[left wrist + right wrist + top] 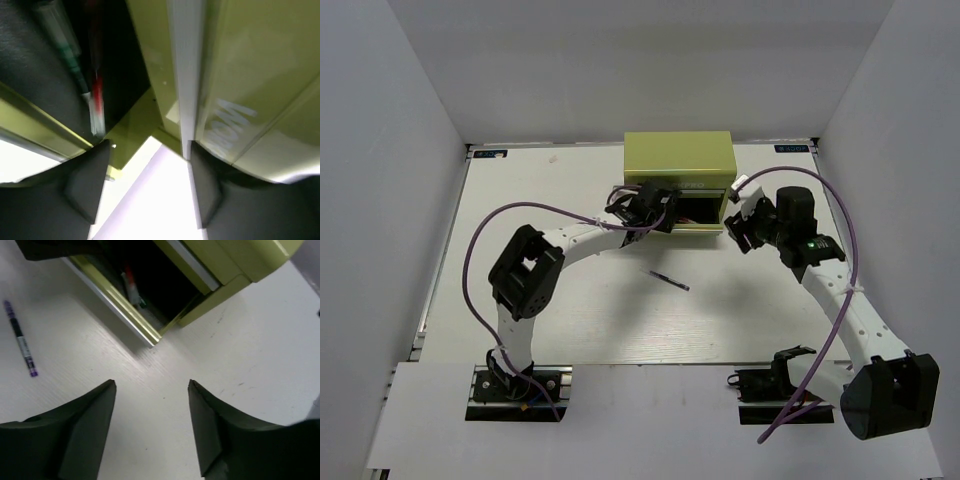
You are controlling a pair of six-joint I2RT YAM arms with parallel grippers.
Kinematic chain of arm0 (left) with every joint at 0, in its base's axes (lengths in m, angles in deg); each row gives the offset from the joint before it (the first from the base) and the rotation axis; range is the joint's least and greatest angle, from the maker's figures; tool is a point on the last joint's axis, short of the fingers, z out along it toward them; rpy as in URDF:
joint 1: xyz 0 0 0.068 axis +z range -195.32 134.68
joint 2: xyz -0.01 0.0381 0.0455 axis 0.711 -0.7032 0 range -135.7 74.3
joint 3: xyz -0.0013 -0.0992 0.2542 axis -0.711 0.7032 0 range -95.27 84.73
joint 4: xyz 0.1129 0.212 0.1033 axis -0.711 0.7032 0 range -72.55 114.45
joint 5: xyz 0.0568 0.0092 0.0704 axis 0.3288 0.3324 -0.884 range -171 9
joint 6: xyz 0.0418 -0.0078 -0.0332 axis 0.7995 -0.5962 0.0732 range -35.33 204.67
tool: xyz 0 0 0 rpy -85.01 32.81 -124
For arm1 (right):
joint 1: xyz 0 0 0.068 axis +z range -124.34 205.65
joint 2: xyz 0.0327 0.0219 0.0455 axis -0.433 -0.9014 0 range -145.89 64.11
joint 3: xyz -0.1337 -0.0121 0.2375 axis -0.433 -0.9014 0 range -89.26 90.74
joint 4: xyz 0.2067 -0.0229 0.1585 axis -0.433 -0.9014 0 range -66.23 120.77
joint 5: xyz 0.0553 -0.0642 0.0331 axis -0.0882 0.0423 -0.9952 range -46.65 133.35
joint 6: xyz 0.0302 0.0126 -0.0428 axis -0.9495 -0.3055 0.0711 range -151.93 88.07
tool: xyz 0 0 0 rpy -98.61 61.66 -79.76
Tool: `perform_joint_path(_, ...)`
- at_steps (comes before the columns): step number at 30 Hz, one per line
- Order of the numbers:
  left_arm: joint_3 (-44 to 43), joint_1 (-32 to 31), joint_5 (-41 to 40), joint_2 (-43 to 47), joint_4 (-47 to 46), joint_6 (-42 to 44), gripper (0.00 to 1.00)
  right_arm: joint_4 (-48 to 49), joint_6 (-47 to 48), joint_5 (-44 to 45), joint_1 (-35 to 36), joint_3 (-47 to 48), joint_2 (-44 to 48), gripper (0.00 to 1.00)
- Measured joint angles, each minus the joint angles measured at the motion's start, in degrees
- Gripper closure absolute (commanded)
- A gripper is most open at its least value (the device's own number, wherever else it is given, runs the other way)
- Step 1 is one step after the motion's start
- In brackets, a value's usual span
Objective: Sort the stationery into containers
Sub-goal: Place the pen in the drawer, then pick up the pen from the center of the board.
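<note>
Both spread, empty — left fingers [652, 207] at open drawer [698, 212] (red pen [129, 279] inside), right fingers [741, 226] beside; dark pen [20, 340] on table [570, 320].

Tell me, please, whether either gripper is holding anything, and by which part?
Nothing is held. The left gripper is open by the green cabinet, the right gripper open above the table; both gaps are empty.

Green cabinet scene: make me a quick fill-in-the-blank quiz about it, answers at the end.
1. The cabinet's drawer stands ____.
2. Exactly ____ pen lies out on the table.
3. In the drawer lie a green pen and a ____ pen.
4. The right gripper holds ____.
Answers: open; one; red; nothing.
</note>
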Motion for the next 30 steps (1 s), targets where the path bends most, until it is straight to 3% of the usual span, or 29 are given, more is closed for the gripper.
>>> perform_joint_path(3, 0.70, 0.09, 0.11, 0.81, -1.46, 0.70, 0.20, -2.23, 2.03, -4.15, 0.00, 0.28, -1.14, 0.30)
perform_joint_path(8, 5.86, -0.17, 1.55, 7.34, -2.75, 3.80, 0.19, -8.31, 6.47, -12.39, 0.04, 1.42, -6.51, 0.36)
perform_joint_path(12, 12.55, -0.79, 3.93, 18.25, -1.20, 10.80, 0.27, -12.02, 11.50, -17.90, 1.25, 1.42, -10.43, 0.36)
perform_joint_path(13, 14.32, -0.87, 4.42, 21.24, -0.50, 12.83, 0.31, -12.52, 12.70, -18.58, 1.99, 1.44, -11.45, 0.36)
perform_joint_path(15, 19.19, -1.18, 4.44, 28.79, 1.25, 17.25, 0.55, -12.92, 14.64, -18.99, 4.20, 1.44, -13.79, 0.36)
perform_joint_path(17, 24.94, -1.09, 4.04, 36.89, 3.74, 20.74, 0.69, -12.79, 15.93, -18.97, 7.15, 1.44, -16.44, 0.35)
perform_joint_path(18, 28.37, -0.92, 3.50, 41.18, 5.40, 22.05, 0.69, -12.59, 16.17, -18.78, 8.76, 1.44, -17.70, 0.33)
perform_joint_path(19, 31.82, -0.68, 2.62, 45.24, 7.15, 23.15, 0.68, -12.11, 16.09, -18.23, 10.56, 1.44, -19.12, 0.33)
perform_joint_path(23, 42.93, -0.13, -1.22, 57.35, 14.45, 25.81, 0.29, -7.98, 13.68, -14.40, 16.55, 1.44, -23.67, 0.32)
perform_joint_path(26, 47.04, -0.13, -3.26, 62.49, 19.15, 26.43, 0.20, -4.59, 10.62, -9.94, 19.67, 2.56, -28.04, 0.32)
perform_joint_path(30, 47.56, -0.13, -5.38, 65.44, 22.47, 27.06, 0.18, -0.70, 7.15, -4.11, 21.90, 4.00, -33.14, 0.32)
